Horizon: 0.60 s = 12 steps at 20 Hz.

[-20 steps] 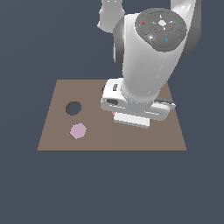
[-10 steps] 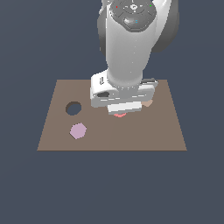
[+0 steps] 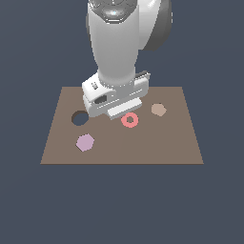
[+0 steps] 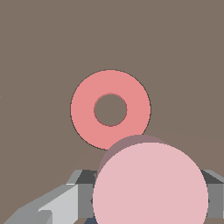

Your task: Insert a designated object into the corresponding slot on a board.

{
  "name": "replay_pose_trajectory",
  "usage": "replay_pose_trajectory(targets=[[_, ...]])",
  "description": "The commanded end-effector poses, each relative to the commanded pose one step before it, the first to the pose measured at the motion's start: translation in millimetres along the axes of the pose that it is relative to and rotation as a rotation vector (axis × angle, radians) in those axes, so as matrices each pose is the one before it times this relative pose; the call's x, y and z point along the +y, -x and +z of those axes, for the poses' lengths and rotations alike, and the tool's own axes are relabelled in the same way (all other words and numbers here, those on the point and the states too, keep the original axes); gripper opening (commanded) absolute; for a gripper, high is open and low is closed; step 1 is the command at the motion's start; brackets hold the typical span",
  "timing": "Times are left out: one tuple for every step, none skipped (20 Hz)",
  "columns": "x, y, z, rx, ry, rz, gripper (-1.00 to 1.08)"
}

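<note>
Exterior view, left to right. Round slot (image 3: 79, 118) in the board (image 3: 143, 143), off the pincer's side toward the view's left; mauve hexagon (image 3: 85, 142) just below it. Pincer (image 4: 144, 197) low over the board's middle, clamped on the light pink disc (image 4: 151, 188) (seen only in the wrist view). Red-pink ring (image 3: 129, 120) just beside the pincer; tan pentagon (image 3: 158, 109) farther right.
</note>
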<state>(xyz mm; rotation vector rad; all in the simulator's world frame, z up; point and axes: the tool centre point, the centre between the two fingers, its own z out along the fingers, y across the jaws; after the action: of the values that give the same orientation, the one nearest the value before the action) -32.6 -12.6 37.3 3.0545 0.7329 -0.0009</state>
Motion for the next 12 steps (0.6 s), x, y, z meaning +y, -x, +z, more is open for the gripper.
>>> replay_pose_trajectory(targets=[[8.90, 8.75, -0.60, 0.00067, 0.00057, -0.08274, -1.00], [3.48, 3.48, -0.11, 0.00001, 0.00005, -0.03186, -1.00], [3.48, 3.46, -0.11, 0.00000, 0.00005, -0.03174, -1.00], [3.48, 3.45, -0.11, 0.00000, 0.00005, -0.03164, -1.00], [3.49, 3.45, -0.11, 0.00000, 0.00005, -0.03155, -1.00], [3.50, 3.44, -0.11, 0.00000, 0.00005, -0.03148, -1.00], [3.50, 3.43, -0.11, 0.00000, 0.00005, -0.03142, -1.00], [3.51, 3.42, -0.11, -0.00001, 0.00005, -0.03137, -1.00], [3.53, 3.42, -0.11, -0.00001, 0.00005, -0.03133, -1.00], [3.54, 3.42, -0.11, -0.00001, 0.00005, -0.03131, -1.00], [3.55, 3.41, -0.11, -0.00001, 0.00005, -0.03130, -1.00], [3.57, 3.41, -0.11, -0.00001, 0.00005, -0.03131, -1.00]])
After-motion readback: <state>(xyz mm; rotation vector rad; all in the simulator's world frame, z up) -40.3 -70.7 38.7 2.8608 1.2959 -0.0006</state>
